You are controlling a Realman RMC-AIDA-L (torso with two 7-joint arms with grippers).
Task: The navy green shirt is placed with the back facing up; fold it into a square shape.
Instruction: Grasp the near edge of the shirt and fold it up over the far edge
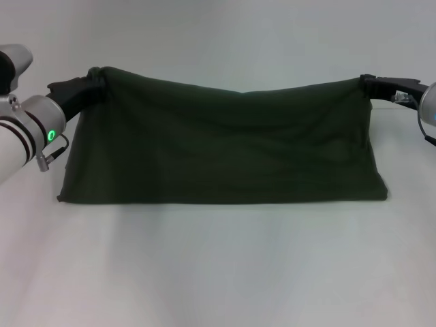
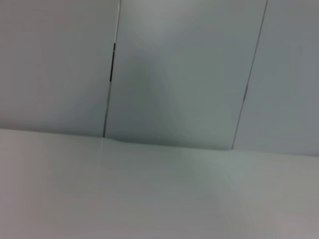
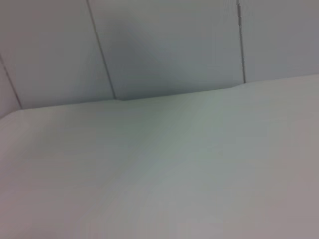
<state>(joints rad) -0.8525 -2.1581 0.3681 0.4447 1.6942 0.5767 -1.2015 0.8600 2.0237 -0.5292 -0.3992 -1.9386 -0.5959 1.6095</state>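
The navy green shirt [image 1: 225,146] is a dark olive cloth, plain on the side I see, hanging like a sheet between my two grippers. Its upper edge sags in the middle and its lower edge lies on the white table [image 1: 218,266]. My left gripper [image 1: 95,80] is shut on the shirt's upper left corner, held above the table. My right gripper [image 1: 364,83] is shut on the upper right corner at about the same height. Neither wrist view shows the shirt or any fingers.
The white table runs wide in front of the shirt and to both sides. The wrist views show only table surface and a pale panelled wall [image 2: 179,69] behind it, also in the right wrist view [image 3: 164,45].
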